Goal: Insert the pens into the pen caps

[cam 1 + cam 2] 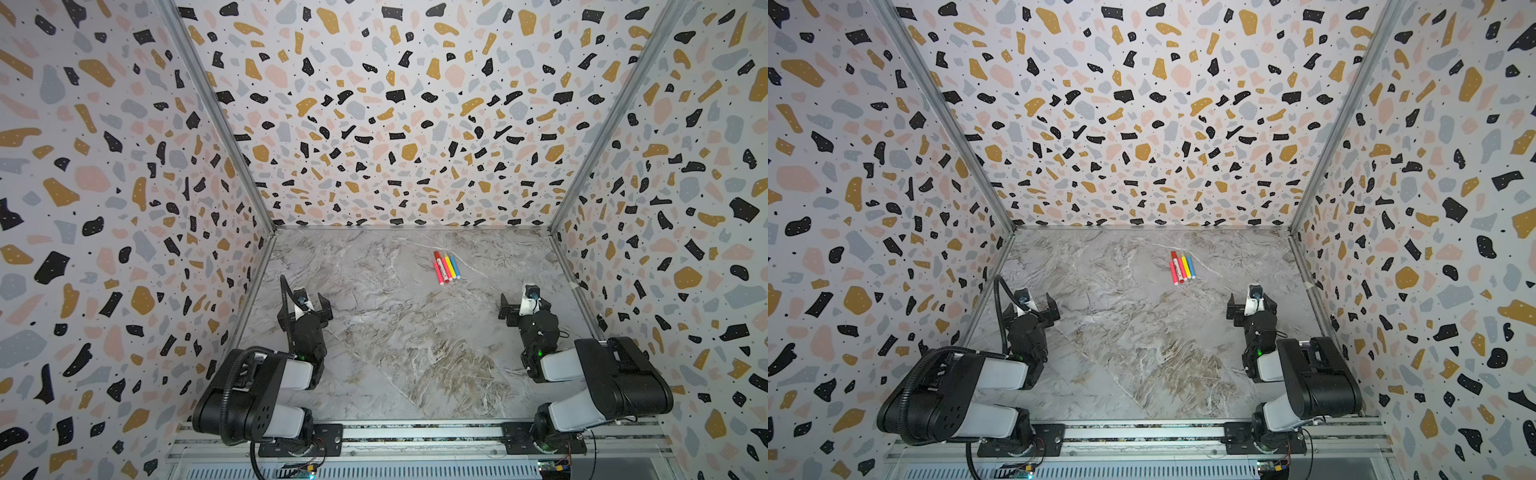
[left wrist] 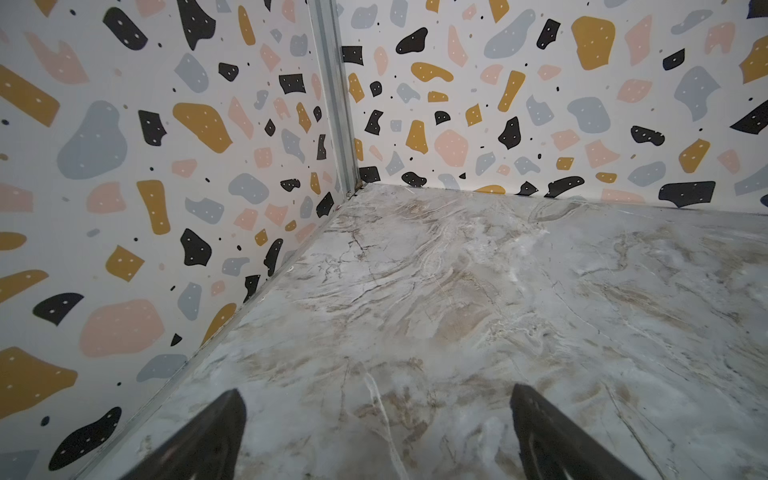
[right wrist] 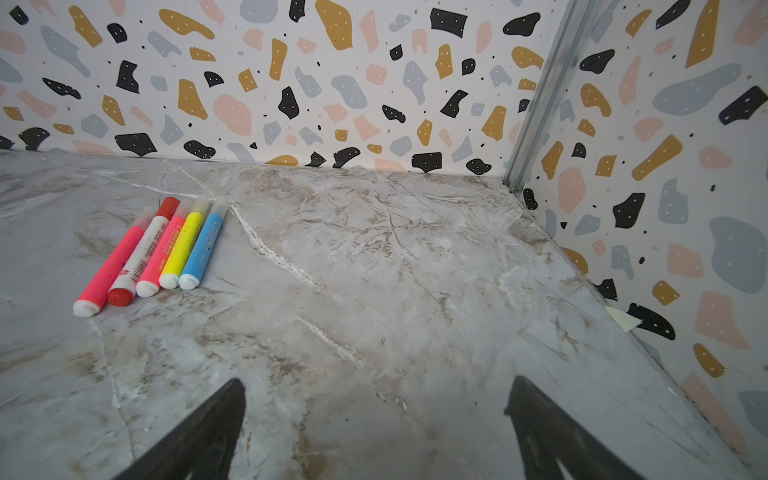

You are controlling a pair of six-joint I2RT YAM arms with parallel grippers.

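Five pens [image 1: 446, 268] [image 1: 1182, 268] lie side by side on the marble table, toward the back and right of the middle. In the right wrist view they are pink [image 3: 110, 268], white with red markings [image 3: 139, 253], pink [image 3: 161, 249], yellow [image 3: 185, 243] and blue [image 3: 205, 245]. A red pen cap [image 3: 169, 206] sits in line with the white pen's far end, touching it. The other far ends look pale and translucent. My left gripper [image 1: 306, 301] [image 2: 376, 390] is open and empty near the left wall. Well short of the pens, my right gripper [image 1: 525, 300] [image 3: 377, 380] is also open and empty.
Speckled walls close in the table [image 1: 395, 340] at the left, back and right. A metal rail [image 1: 415, 432] carrying both arm bases runs along the front edge. A pale scrap of tape [image 3: 621, 321] sticks at the foot of the right wall.
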